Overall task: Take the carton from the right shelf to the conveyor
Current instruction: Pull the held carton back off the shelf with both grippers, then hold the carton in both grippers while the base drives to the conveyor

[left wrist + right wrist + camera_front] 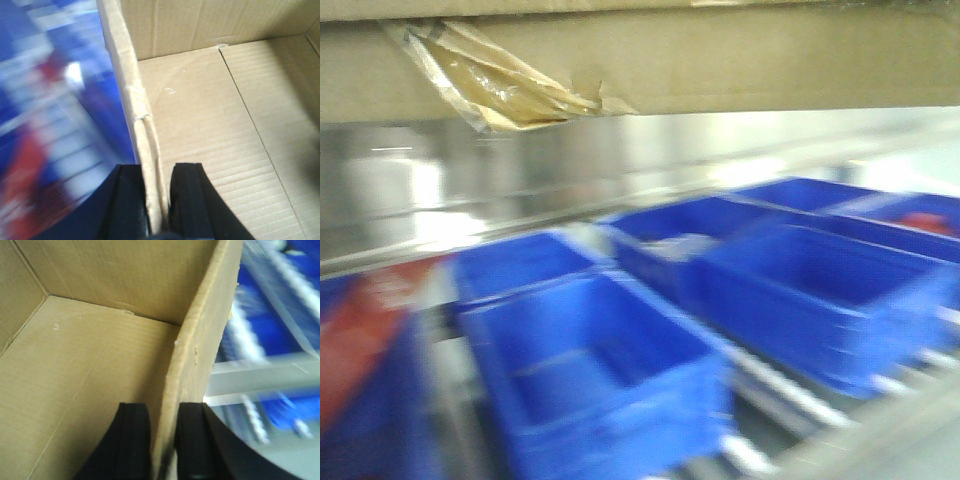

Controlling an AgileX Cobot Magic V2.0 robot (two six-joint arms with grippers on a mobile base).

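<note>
Carton (740, 65): being held above the blue bins (610, 370), empty.
Side walls (142, 125): being pinched by left gripper (159, 182) and right gripper (164, 422).
Handling: being judged light, bendy; rims suit gripping.

Front view, motion-blurred: nearest blue bin (610, 385) seen low centre, second blue bin (825, 295) to its right, third blue bin (670, 225) behind and between them with pale contents (685, 245) too smeared to identify. Red-and-white shape (365, 335) noted at far left beside the bins, unidentifiable; small red item (925, 222) logged inside far-right bin (880, 205). Wrist views: carton's inside clear; beyond it, blue, red and white streaks at left, grey rail, white roller tracks and blue bins at right.
</note>
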